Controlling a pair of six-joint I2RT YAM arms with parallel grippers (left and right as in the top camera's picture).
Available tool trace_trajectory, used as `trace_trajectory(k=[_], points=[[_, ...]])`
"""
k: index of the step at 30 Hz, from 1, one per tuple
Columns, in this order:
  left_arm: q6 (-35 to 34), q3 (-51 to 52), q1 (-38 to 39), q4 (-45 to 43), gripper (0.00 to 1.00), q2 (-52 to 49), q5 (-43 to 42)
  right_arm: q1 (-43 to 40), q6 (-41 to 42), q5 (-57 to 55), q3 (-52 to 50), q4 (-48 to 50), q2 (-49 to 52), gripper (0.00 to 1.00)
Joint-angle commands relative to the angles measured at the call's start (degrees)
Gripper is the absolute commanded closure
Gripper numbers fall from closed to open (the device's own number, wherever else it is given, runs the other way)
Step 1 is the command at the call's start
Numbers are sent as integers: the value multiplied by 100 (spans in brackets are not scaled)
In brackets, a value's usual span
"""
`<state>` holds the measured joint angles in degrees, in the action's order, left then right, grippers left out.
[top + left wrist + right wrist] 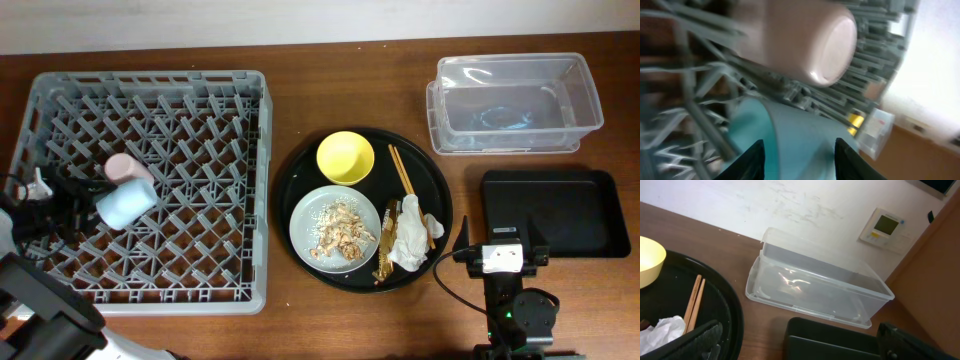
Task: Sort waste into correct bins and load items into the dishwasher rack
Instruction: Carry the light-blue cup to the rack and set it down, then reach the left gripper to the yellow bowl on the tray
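**Cups racked, waste on the round tray**

The dishwasher rack (150, 80) holds the pink cup (128, 168) and the light-blue cup (126, 203), which the left gripper (799, 157) clamps. The round black tray (300, 175) carries the yellow bowl (345, 157), the plate (305, 225) of scraps (342, 232), chopsticks (403, 172), napkin (410, 235) and wrapper (386, 250). The right gripper (805, 345) hangs spread wide near the clear tub (515, 62) and the black tray (550, 215).

Overhead looks straight down; left wrist peers close into the rack (790, 87), right wrist low toward the clear tub (815, 287).

Upright pegs (190, 120) crowd the dishwasher rack (200, 230); the pink cup (128, 168) and light-blue cup (125, 203) block its left side, the right half lies free. The clear tub (512, 146) and black tray (548, 176) stand open from above
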<state>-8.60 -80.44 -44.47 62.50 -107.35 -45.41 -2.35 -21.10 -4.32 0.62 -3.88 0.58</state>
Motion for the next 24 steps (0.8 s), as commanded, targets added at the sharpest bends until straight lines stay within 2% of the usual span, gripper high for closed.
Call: trace_trajectory(k=[1, 8, 9, 10, 11, 12, 14, 16, 18, 19, 20, 21, 22, 24], points=[[-205, -223, 2, 417, 56, -83, 1585, 42, 11, -87, -31, -39, -37, 1], [-398, -2417, 7, 1851, 56, -83, 2334, 42, 11, -87, -31, -42, -37, 1], [-398, -2717, 24, 2072, 63, -83, 2321, 42, 11, -87, -31, -42, -37, 1], [-389, -2975, 103, 2291, 75, -76, 2304, 42, 11, -87, -31, -39, -37, 1], [-284, -3082, 225, 2396, 91, -72, 2225, 42, 11, -87, -31, -42, -37, 1], [-131, -3121, 431, 2509, 100, -61, 2208, 42, 11, -87, -31, -42, -37, 1], [61, -3077, 1021, 2614, 100, -63, 2747, 42, 11, -87, -31, -42, -37, 1], [-345, -2942, 1591, 2496, 100, -66, 3530, 42, 11, -87, -31, -39, -37, 1], [-398, -2909, 1993, 2476, 100, -68, 3576, 42, 11, -87, -31, -42, -37, 2], [-393, -2909, 2197, 2476, 95, -68, 3501, 42, 11, -87, -31, -39, -37, 1], [-197, -2909, 2450, 2481, 85, -66, 3115, 42, 11, -87, -31, -42, -37, 1], [382, -2909, 2850, 2450, 66, -68, 2459, 42, 11, -87, -31, -42, -37, 1], [719, -2909, 3169, 2376, 59, -68, 2124, 42, 11, -87, -31, -42, -37, 1], [828, -2909, 3762, 2103, 59, -68, 2122, 42, 11, -87, -31, -42, -37, 1]])
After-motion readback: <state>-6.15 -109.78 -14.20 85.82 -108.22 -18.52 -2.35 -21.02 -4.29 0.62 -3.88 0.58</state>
